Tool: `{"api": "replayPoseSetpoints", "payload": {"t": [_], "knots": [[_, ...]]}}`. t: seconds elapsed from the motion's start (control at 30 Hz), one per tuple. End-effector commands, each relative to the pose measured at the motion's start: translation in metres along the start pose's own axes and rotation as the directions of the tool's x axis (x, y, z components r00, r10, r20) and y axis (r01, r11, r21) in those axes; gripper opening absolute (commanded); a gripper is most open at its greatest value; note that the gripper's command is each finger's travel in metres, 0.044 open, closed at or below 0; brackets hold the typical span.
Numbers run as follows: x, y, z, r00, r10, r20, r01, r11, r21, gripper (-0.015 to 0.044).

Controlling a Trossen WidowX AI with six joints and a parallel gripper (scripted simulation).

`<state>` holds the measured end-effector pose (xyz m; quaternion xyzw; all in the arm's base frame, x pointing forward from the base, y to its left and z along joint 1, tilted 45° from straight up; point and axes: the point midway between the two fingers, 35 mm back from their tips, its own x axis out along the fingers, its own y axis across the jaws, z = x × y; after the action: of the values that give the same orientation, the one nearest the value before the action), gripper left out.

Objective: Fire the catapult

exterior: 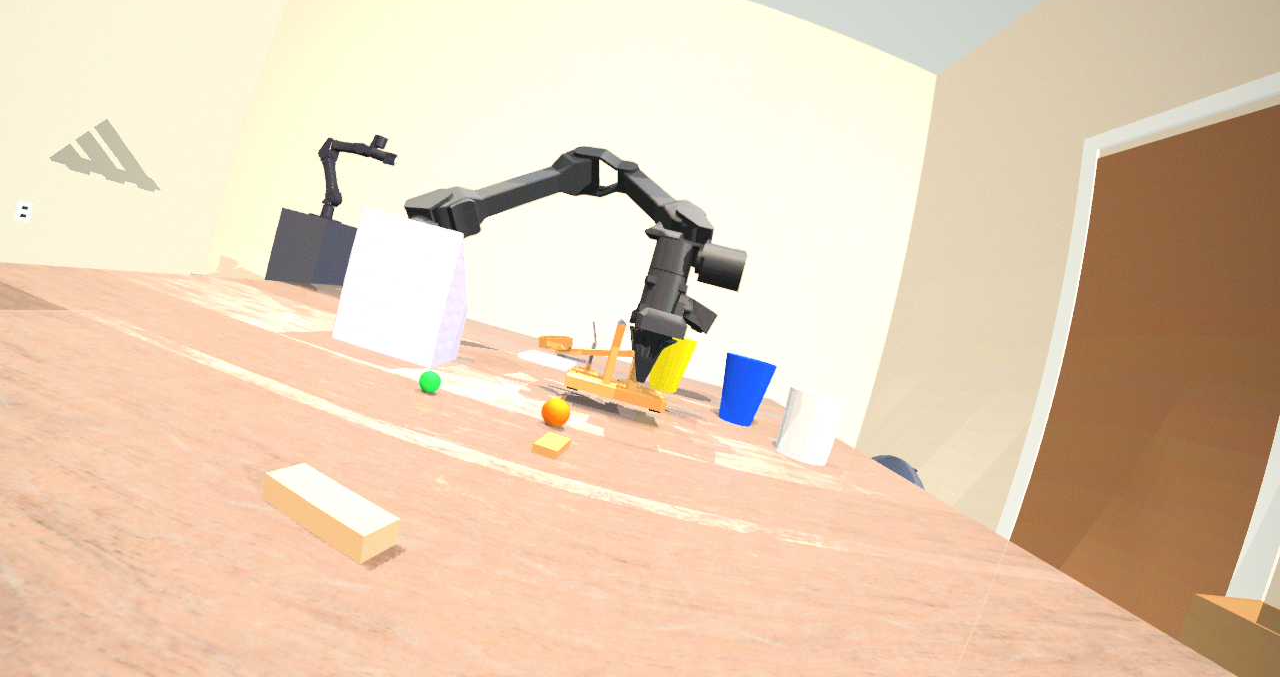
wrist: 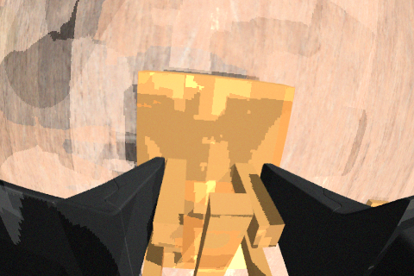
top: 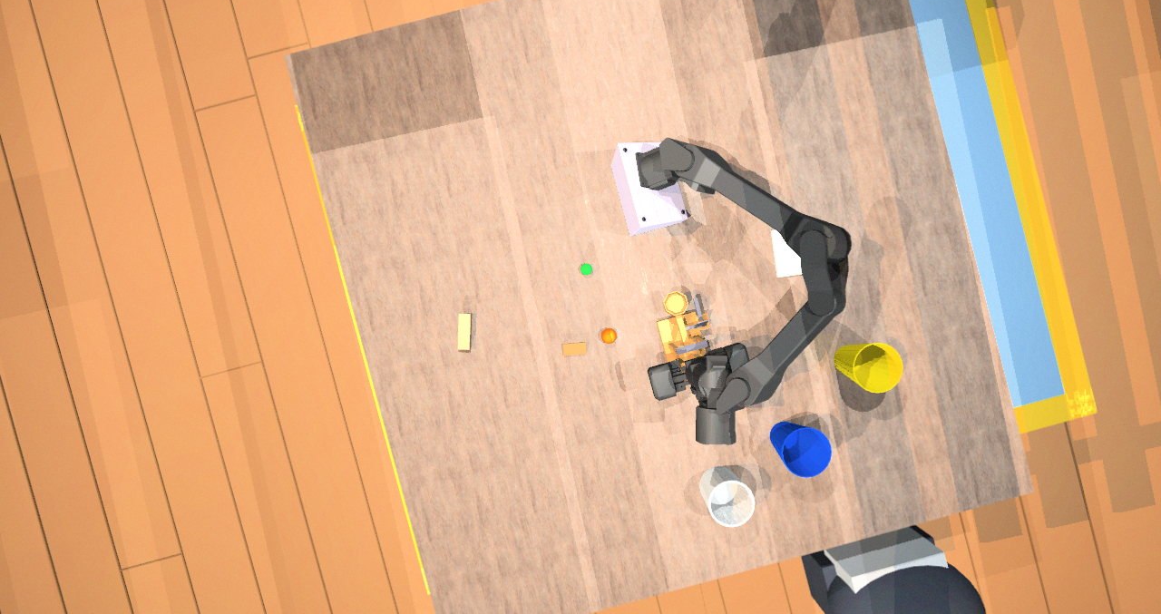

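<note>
Claw (top: 689,373) (exterior: 642,377) (wrist: 214,169) pinches catapult (top: 667,334) (exterior: 617,393) (wrist: 207,125) by its uprights; poss. twist in grip could spoil aim at white mug (top: 730,503) (exterior: 810,427), approx. 5 o'clock in top view. Orange ball (top: 609,335) (exterior: 555,411) unloaded, 9 o'clock.

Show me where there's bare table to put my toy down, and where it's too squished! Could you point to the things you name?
There's a bare patch between the pale block (top: 463,332) (exterior: 329,510) and the small flat block (top: 573,349) (exterior: 551,445). Another lies between the green ball (top: 586,269) (exterior: 429,381) and the pale block. It's crowded around the catapult (top: 672,336) (exterior: 617,390) (wrist: 211,129), where the jaws grip it.
</note>
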<state>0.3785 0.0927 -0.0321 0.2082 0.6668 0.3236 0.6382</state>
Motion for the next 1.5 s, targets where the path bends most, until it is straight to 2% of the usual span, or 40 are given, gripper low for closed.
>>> {"api": "replayPoseSetpoints", "payload": {"t": [0.0, 0.4, 0.6, 1.03, 1.1, 1.17, 1.3, 1.4, 1.47], "knots": [[0.004, -0.003, -0.001, 1.0, 0.005, 0.005, -0.005, 1.0, 0.018, 0.0], [0.024, -0.002, -0.002, 1.0, 0.007, 0.005, -0.007, 1.0, 0.018, 0.0], [0.022, 0.001, -0.001, 1.0, 0.001, -0.001, -0.001, 1.0, 0.0, 0.0], [0.022, 0.001, -0.001, 1.0, 0.001, -0.001, -0.001, 1.0, 0.0, 0.0341], [0.011, 0.0, 0.0, 1.0, -0.001, 0.0, 0.001, 1.0, 0.001, 0.0394], [-0.018, -0.001, 0.002, 1.0, -0.004, -0.001, 0.004, 1.0, 0.002, 0.044], [-0.075, -0.001, -0.001, 1.0, -0.004, -0.004, 0.004, 1.0, 0.003, 0.044], [-0.078, 0.0, -0.002, 1.0, -0.004, -0.004, 0.004, 1.0, 0.003, 0.044], [-0.063, -0.005, -0.002, 1.0, 0.004, -0.003, -0.004, 1.0, 0.023, 0.044]]}}
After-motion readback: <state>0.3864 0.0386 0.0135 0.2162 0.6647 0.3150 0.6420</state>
